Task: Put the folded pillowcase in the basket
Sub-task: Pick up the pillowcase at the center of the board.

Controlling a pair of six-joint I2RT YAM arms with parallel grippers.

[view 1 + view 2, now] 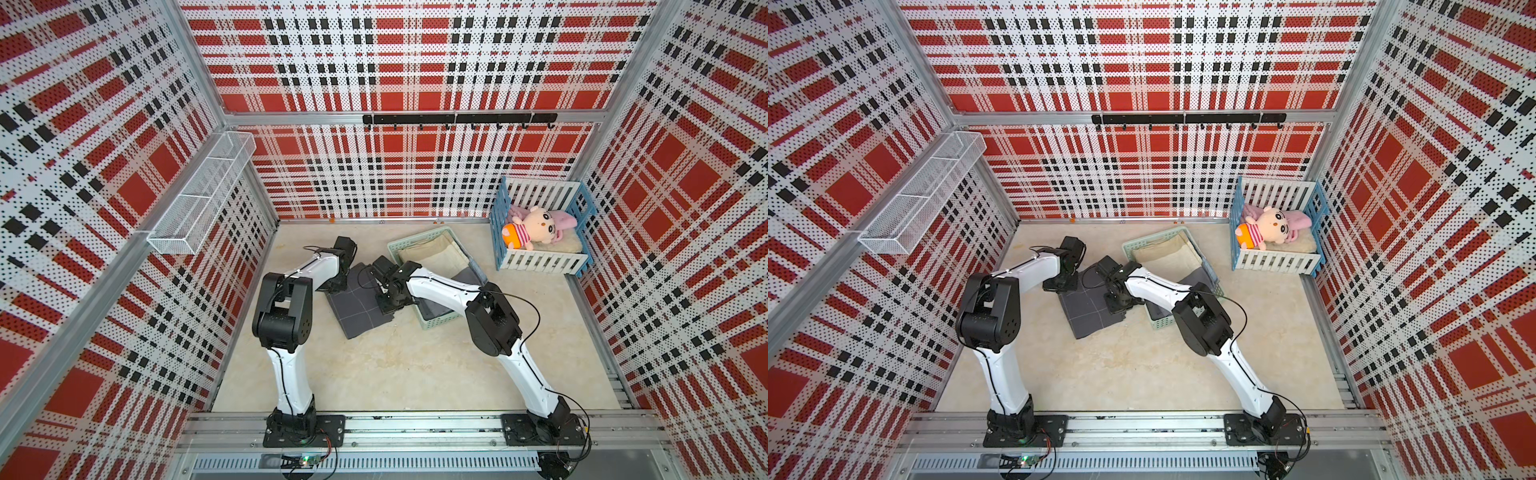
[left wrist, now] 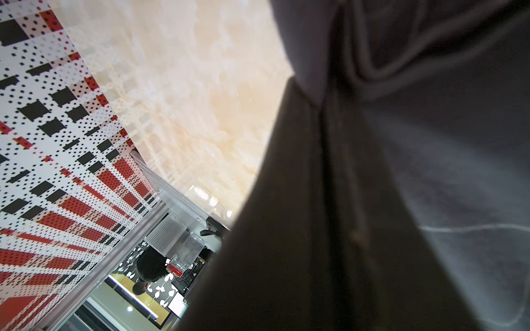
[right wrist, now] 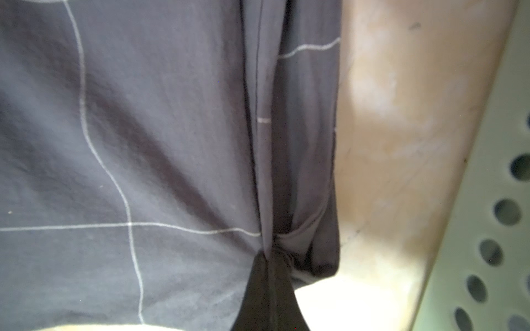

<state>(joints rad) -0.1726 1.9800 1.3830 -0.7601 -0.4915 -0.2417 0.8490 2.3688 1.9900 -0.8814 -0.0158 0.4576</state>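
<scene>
Firmly pinched shut with the right tool [image 3: 268,263] on a bunched fold of the grey grid-lined pillowcase [image 3: 129,143], left tool [image 1: 333,287] likewise closed on its upper-left edge. Spread on the bench [image 1: 395,374] at frame centre, just left of the mint-green basket [image 1: 435,322], outside it.
</scene>
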